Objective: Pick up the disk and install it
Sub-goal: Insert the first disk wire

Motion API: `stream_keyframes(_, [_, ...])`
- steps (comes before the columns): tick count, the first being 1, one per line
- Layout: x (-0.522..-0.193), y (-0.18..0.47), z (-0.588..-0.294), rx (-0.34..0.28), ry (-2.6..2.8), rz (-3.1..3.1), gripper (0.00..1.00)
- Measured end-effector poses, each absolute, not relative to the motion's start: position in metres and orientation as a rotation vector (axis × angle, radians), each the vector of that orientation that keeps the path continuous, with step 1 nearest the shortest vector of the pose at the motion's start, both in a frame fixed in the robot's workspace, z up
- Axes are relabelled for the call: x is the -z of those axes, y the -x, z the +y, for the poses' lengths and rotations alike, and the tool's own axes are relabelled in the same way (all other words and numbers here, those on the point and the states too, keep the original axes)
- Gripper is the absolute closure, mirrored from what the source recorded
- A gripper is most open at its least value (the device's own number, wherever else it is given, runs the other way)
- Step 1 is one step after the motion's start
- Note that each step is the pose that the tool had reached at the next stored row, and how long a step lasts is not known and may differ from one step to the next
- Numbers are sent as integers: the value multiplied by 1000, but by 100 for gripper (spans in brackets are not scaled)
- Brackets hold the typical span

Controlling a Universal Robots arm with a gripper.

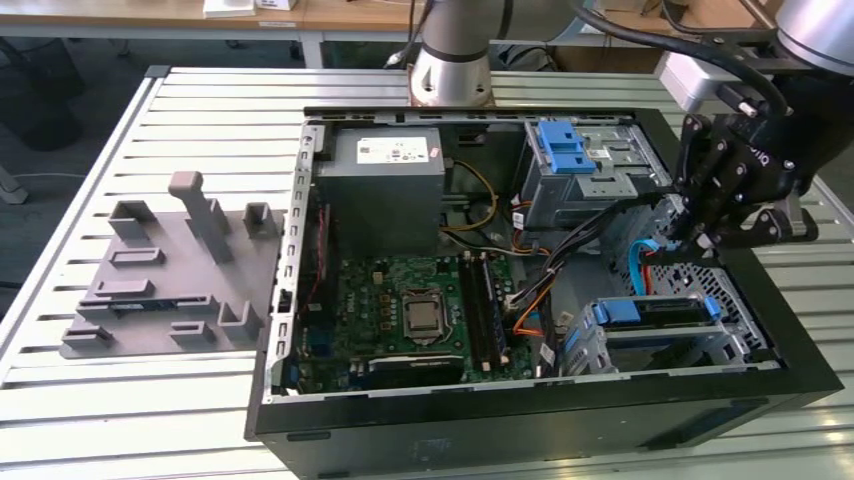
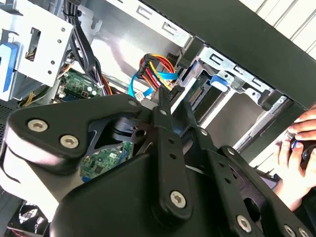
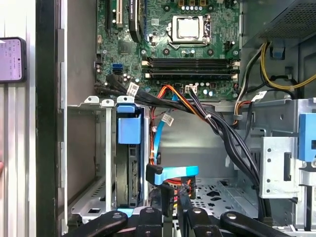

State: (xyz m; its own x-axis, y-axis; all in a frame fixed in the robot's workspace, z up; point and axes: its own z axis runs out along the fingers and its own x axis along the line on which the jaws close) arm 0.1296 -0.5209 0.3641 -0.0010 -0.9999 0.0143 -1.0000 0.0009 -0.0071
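In both wrist views the gripper (image 3: 174, 196) hangs inside the open computer case (image 1: 534, 425) with its jaws drawn narrow, almost together. They sit among the blue data cable (image 3: 174, 174) and orange wires, and I cannot tell whether they pinch any of them. The disk (image 3: 129, 165) sits just beside the gripper, slotted edge-on into the drive cage (image 3: 106, 148) at the case's front corner, with its blue bracket uppermost. Deeper in the case lie the motherboard (image 3: 190, 54) and the power supply (image 1: 387, 185), whose white sticker is too small to read. The second wrist view adds a person's hand (image 2: 296, 153) beyond the case wall. The exterior view adds a grey fixture plate (image 1: 167, 270) outside the case.
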Motion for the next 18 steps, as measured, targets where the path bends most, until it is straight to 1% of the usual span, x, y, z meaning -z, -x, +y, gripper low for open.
stream_keyframes(2, [-362,-129,-520,-27,-2216,-2217,73])
stream_keyframes(10, [-357,-129,-514,-80,-2191,-2192,73])
stream_keyframes(11, [-357,-129,-514,-83,-2189,-2191,74])
stream_keyframes(12, [-357,-129,-514,-86,-2188,-2189,81])
stream_keyframes(14, [-357,-129,-513,-89,-2186,-2188,81])
stream_keyframes(15, [-357,-129,-513,-89,-2186,-2188,84])
stream_keyframes(18, [-356,-130,-514,-77,-2191,-2193,84])
